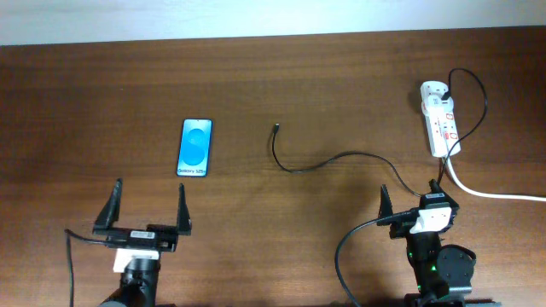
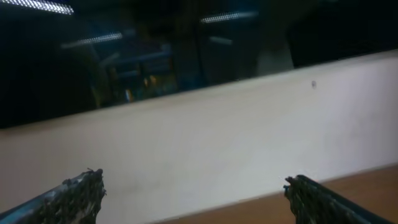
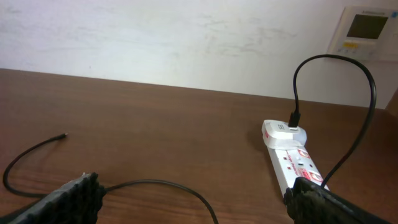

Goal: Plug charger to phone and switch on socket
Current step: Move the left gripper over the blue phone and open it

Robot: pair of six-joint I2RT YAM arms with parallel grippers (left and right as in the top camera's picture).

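Note:
The phone [image 1: 195,147] lies flat on the table, blue screen up, left of centre. The charger cable [image 1: 341,159] runs from its plug tip [image 1: 275,128] in a curve to the right toward the socket; it also shows in the right wrist view [image 3: 158,183], tip [image 3: 62,135]. The socket [image 1: 440,122] is a white power strip at the far right, seen too in the right wrist view [image 3: 291,158], with a white adapter at its far end. My left gripper [image 1: 148,203] is open and empty, just near of the phone. My right gripper [image 1: 412,196] is open and empty, near of the socket.
A thick white cord [image 1: 490,192] leaves the socket toward the right edge. A white wall [image 2: 217,137] stands behind the table, with a wall control panel [image 3: 364,31] at the right. The left wrist view shows mostly wall and dark window.

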